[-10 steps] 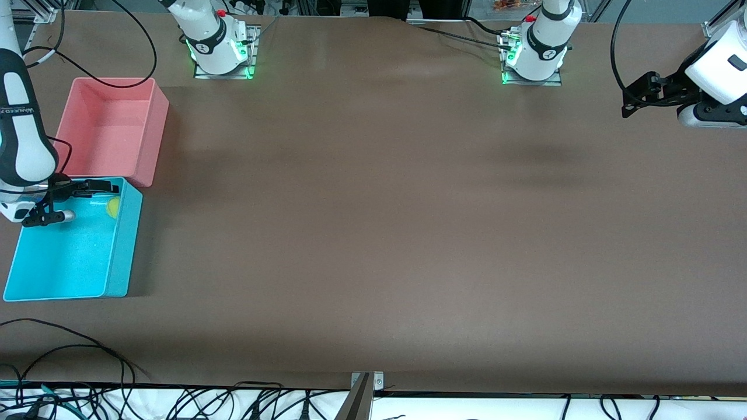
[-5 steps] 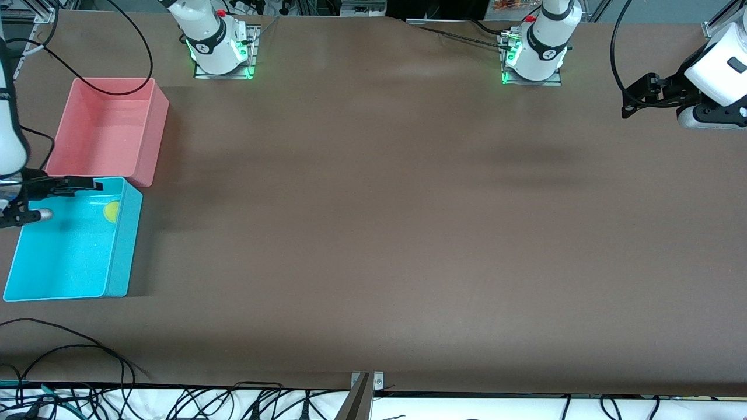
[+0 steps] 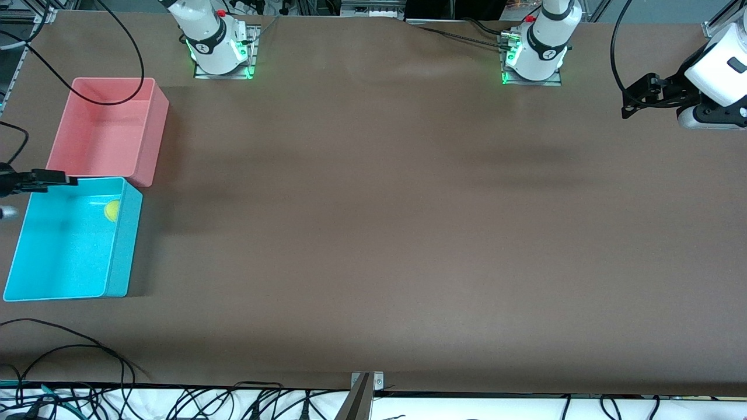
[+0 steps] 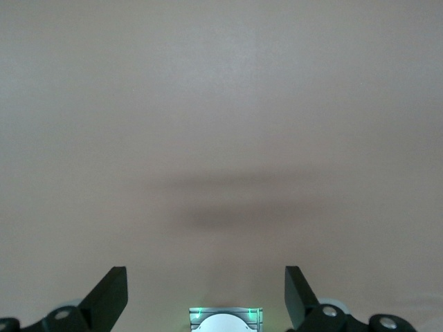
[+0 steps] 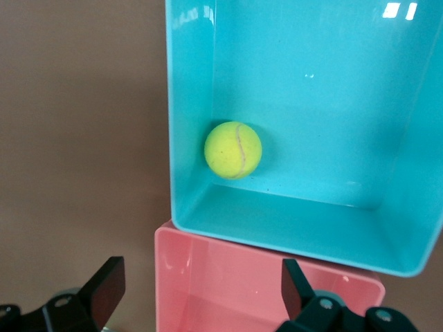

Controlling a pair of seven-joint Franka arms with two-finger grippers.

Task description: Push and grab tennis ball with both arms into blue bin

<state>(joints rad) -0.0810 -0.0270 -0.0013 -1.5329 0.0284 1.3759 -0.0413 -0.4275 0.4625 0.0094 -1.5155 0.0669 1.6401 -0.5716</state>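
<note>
The tennis ball lies inside the blue bin, in the corner beside the pink bin and against the wall toward the table's middle. My right gripper hangs open and empty over where the two bins meet, at the table's outer edge; the front view cuts off most of it. My left gripper is open and empty above bare table at the left arm's end, and that arm waits.
An empty pink bin touches the blue bin, farther from the front camera. The two green-lit bases stand along the back edge. Cables trail along the front edge.
My right gripper has drawn back from over the blue bin toward the table's end, mostly leaving the front view. The ball stays in the bin. The left arm has not moved.
</note>
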